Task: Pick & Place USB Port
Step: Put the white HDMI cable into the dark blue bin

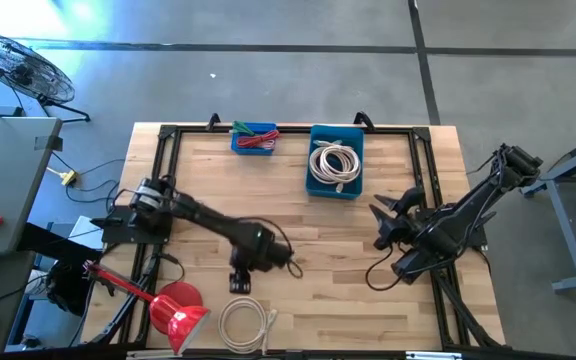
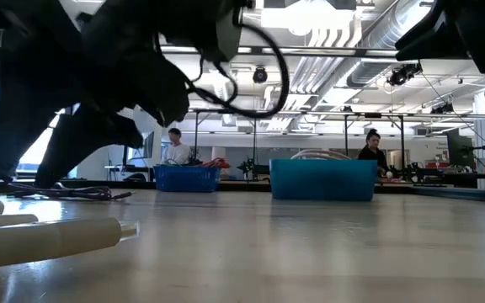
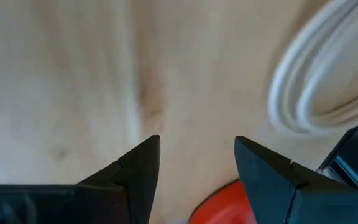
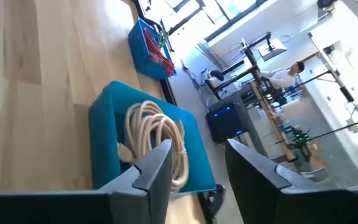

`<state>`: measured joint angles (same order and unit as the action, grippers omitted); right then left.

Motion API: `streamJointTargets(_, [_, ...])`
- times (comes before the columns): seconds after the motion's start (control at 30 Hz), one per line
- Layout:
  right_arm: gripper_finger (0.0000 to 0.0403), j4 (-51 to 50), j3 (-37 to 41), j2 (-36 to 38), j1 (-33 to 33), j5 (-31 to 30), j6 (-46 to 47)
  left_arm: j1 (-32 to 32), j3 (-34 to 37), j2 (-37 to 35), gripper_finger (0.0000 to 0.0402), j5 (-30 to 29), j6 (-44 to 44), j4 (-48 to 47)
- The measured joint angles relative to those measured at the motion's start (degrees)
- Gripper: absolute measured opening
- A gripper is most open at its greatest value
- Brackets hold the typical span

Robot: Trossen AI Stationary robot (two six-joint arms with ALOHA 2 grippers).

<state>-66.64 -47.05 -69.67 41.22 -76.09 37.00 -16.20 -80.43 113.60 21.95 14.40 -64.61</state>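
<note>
Judging from how things lie, the task is about halfway: one coil of pale cable (image 1: 335,163) already sits inside the teal bin (image 1: 317,186) at the far side of the surface (image 1: 348,290), toward 12 o'clock from the centre, while a second white cable coil (image 1: 245,325) lies loose on the wood near the front edge, at about 6 o'clock. A smaller blue bin (image 1: 254,149) holding red and green bits stands just beside the teal one, on its 9 o'clock side. The loose coil has not been picked up yet, so its grasp, carry and drop into a bin all appear to remain. The left pincer (image 1: 240,284) hangs low over the surface just at 12 o'clock of that coil, released, its two dark fingers (image 3: 138,163) spread with bare wood showing between them and nothing held or touched; the coil's loops show just beyond one finger in its wrist view. A red funnel-shaped thing (image 1: 180,313) lies close at the coil's 9 o'clock. The right pincer (image 1: 383,228) waits near the surface's 3 o'clock edge, also released and empty, aimed toward the teal bin.
</note>
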Motion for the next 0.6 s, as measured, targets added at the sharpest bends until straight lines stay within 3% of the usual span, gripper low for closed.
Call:
streamJointTargets(0.2, [0.014, 7.49, -0.01, 0.0, 0.02, 2.02, 0.02, -6.03, -0.02, 0.0, 0.0202, -2.1, 5.54, 7.87])
streamJointTargets(0.37, [0.014, 16.42, -0.01, 0.0, 0.06, 9.71, -2.22, -10.06, -0.02, 0.0, 0.0202, -7.53, 10.25, 16.16])
streamJointTargets(0.6, [0.014, 35.37, -0.02, 0.0, 0.06, 19.66, -12.91, -13.9, -0.06, -0.02, 0.0202, -11.25, 19.73, 25.34])
